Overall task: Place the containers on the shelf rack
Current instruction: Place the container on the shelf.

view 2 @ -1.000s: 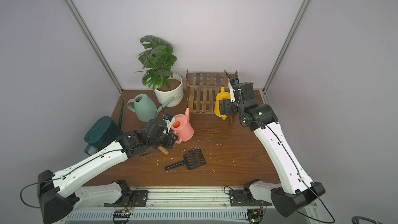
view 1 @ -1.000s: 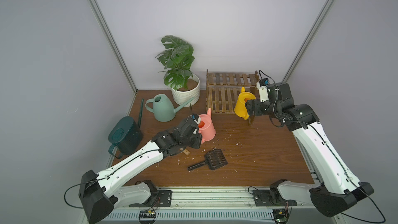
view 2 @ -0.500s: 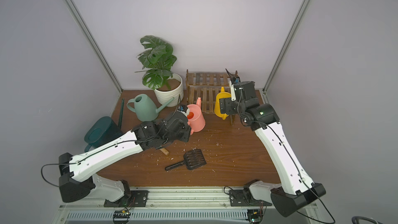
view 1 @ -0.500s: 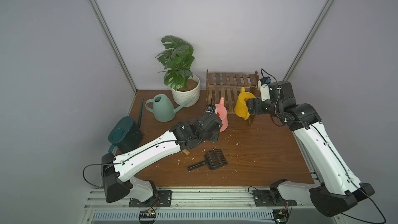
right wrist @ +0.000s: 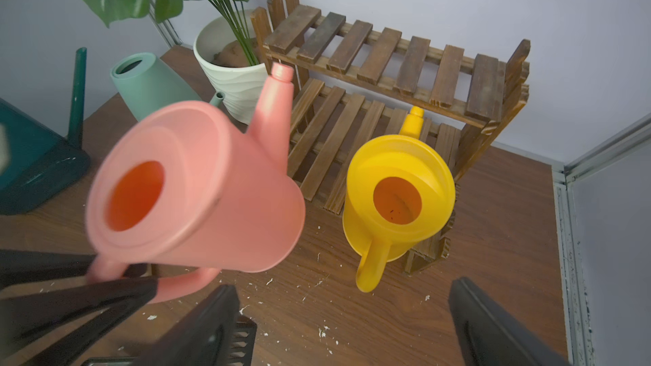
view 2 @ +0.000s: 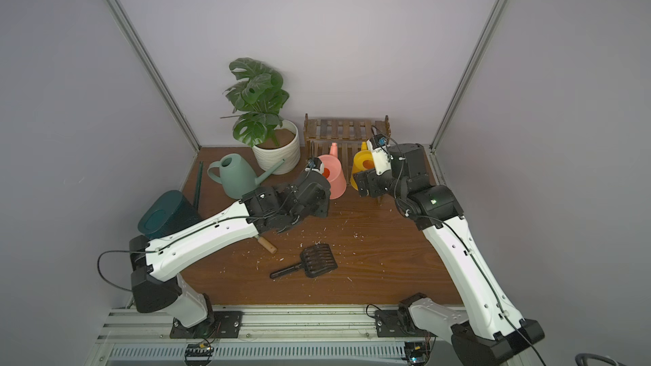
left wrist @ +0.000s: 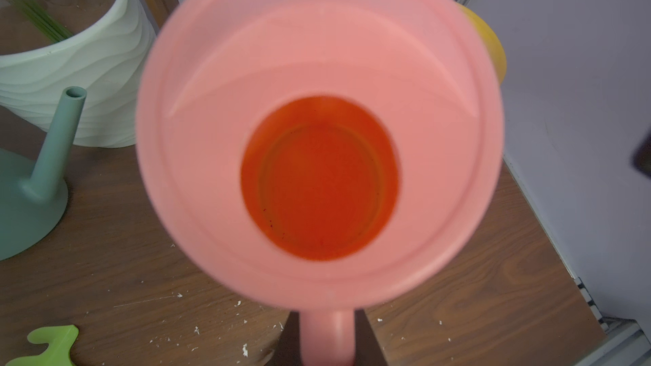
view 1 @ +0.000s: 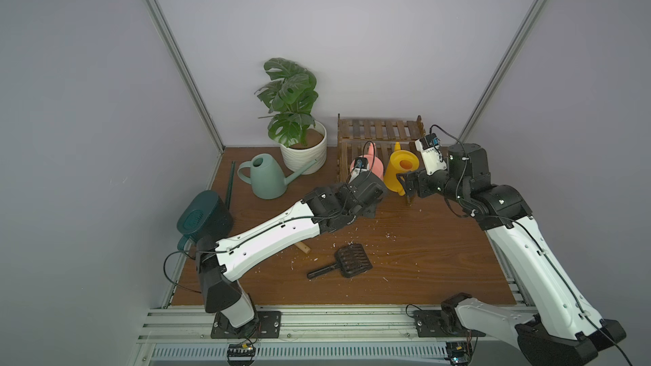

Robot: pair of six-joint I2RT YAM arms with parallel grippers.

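Four watering cans [view 1: 267, 179], one shelf rack [view 1: 378, 130], one potted plant [view 1: 304, 158], one black scoop [view 1: 352, 260], two arms [view 1: 267, 241]

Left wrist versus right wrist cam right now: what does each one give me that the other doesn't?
Left wrist only: a straight look down into the pink can, and a light green plastic piece on the table. Right wrist only: both tiers of the shelf rack, the whole yellow can on its lower tier, the dark teal can, the left gripper shut on the pink handle, and the right gripper with jaws open. Both: the pink can, white plant pot, sage-green can.
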